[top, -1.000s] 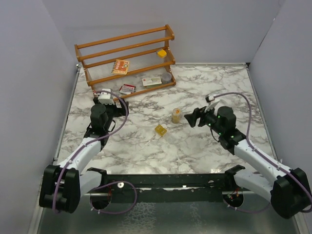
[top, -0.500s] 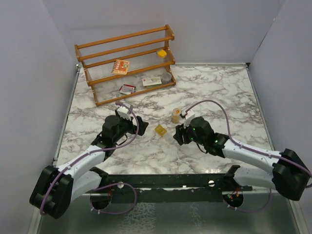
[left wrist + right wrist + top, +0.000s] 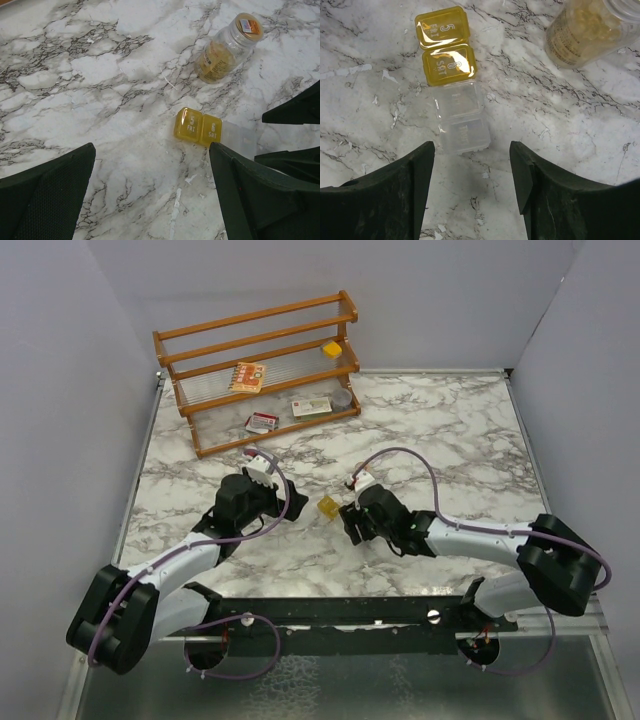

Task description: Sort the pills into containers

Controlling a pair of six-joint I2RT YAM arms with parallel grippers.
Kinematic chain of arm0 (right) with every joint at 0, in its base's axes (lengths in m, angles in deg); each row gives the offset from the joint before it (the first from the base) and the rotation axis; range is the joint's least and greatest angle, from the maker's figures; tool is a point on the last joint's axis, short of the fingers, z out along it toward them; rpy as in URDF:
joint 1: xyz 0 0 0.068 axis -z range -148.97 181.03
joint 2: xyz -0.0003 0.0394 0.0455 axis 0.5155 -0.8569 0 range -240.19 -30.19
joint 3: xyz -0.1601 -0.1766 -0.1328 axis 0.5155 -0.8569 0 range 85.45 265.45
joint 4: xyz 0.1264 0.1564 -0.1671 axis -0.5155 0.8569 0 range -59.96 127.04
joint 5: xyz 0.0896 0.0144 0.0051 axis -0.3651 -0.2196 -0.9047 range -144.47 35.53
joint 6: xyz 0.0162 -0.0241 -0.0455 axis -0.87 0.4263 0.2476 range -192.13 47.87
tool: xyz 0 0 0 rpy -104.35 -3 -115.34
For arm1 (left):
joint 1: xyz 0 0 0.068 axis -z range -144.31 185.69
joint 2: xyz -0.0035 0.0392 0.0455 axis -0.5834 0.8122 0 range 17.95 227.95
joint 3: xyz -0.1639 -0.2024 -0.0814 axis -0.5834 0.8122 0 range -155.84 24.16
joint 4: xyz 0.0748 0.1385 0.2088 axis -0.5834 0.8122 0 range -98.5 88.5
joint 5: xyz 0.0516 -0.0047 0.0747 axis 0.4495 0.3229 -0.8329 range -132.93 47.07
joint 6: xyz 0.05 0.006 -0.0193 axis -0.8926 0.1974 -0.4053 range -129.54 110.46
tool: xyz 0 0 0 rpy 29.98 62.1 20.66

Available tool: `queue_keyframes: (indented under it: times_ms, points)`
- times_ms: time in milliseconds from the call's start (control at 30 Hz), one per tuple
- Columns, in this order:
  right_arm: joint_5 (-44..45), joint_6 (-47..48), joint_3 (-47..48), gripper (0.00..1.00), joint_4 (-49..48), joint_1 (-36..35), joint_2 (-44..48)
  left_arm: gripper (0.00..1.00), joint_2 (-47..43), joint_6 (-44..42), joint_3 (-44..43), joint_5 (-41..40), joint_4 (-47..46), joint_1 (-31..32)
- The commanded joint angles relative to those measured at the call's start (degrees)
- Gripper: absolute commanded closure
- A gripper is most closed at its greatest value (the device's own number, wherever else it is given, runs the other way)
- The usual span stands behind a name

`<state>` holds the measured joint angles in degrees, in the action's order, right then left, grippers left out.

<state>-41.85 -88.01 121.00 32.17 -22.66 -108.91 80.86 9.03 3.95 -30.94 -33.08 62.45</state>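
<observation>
Right wrist view: right claw (image 3: pixel 472 185) is hanging spread and empty just short of the small squarish yellow translucent pill box (image 3: pixel 445 45), lids reading FRI and SAT, clear compartments (image 3: pixel 462 120) adjoining. Round amber-tinted jar (image 3: pixel 590 30) is sitting near it on the marble bench (image 3: pixel 600 130). Left claw (image 3: pixel 155 210) is likewise gaping, empty. Step, judged: approaching to grasp; next, closing squarely around one container. Wooden rack (image 3: pixel 260 360) is lying at the bench's back-left corner.

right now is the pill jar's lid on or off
On: the left wrist view shows the jar upright with its amber lid seated on top.
</observation>
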Motion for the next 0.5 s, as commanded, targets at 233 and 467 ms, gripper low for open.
queue_keyframes:
  times_ms: [233,467]
  points:
    - [2.58,-0.36,3.65,0.37,-1.33,-1.37,-4.74,0.01,1.58,0.83,-1.41,2.56,-1.04,0.39]
    - [2.90,-0.73,3.16,0.37,-0.99,-1.59,-5.03,0.01,1.85,1.90,-1.18,2.41,-1.93,0.40]
